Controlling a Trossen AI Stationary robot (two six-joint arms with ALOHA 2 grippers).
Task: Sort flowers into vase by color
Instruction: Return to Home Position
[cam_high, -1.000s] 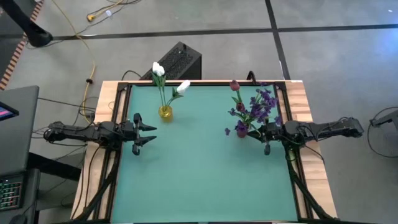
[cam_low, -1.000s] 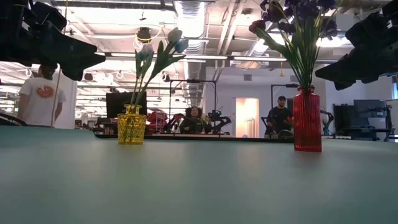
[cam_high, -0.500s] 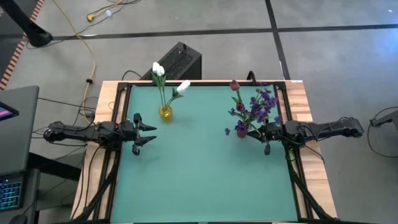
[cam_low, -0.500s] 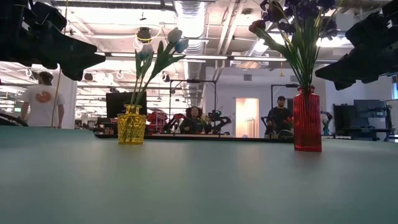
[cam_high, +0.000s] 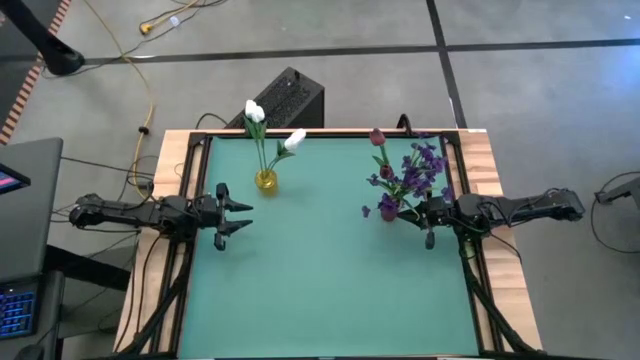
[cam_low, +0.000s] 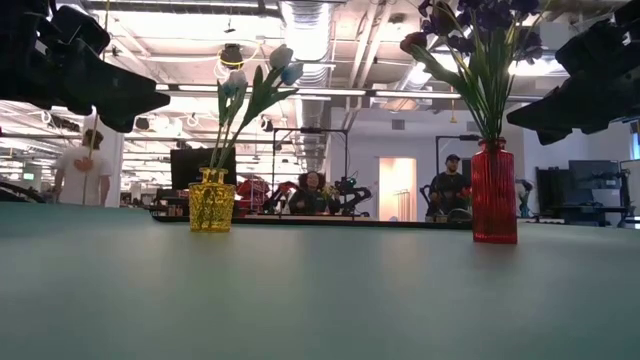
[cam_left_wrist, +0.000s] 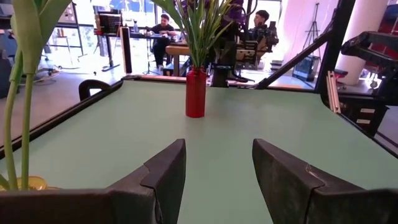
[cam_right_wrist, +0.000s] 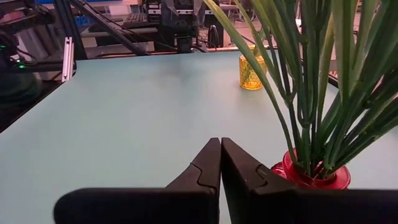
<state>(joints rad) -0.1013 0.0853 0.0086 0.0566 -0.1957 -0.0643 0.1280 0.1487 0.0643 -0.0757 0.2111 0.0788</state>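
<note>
Now the left gripper hovers over the left edge of the green table. Its fingers are partly open and nothing is between them. The right gripper is at the right edge with its fingers pressed together, also empty.

Just beyond the left gripper, toward the far side, stands the yellow vase with the white tulips in it. The red vase stands just beside the right gripper. It holds a dark red tulip and the purple spray. No flower lies on the table, so the sorting looks finished.

What is left, I think, is only the return of the arms to rest. To do it well, the right arm should draw straight back to its own side, away from the leaning stems, and move slowly, because a touch could tip the narrow vase. The left arm has more free room.
</note>
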